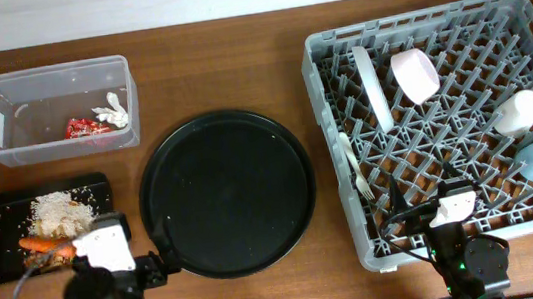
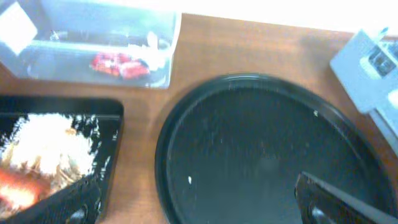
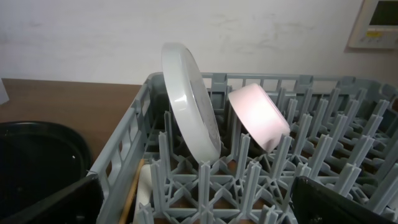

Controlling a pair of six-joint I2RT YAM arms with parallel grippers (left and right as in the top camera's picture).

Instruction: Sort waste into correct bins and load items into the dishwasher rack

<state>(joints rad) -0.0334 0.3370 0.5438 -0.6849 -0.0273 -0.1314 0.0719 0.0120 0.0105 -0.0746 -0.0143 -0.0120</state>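
Dishwasher rack (image 1: pixel 412 14) looks loaded: white plate (image 1: pixel 372 82) stands on edge between its pegs, propped to drain. Left gripper (image 2: pixel 199 214), left of the rack, and right gripper (image 3: pixel 196 208), at its near edge, gape empty.

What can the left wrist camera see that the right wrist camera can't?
Only the left wrist: the clear tub with the red wrapper and tissue, plus the shallow black tray holding rice scraps and a carrot. Only the right wrist: the white plate and pink bowl, propped on edge. Both: the round black tray, the grey rack and the wooden table.
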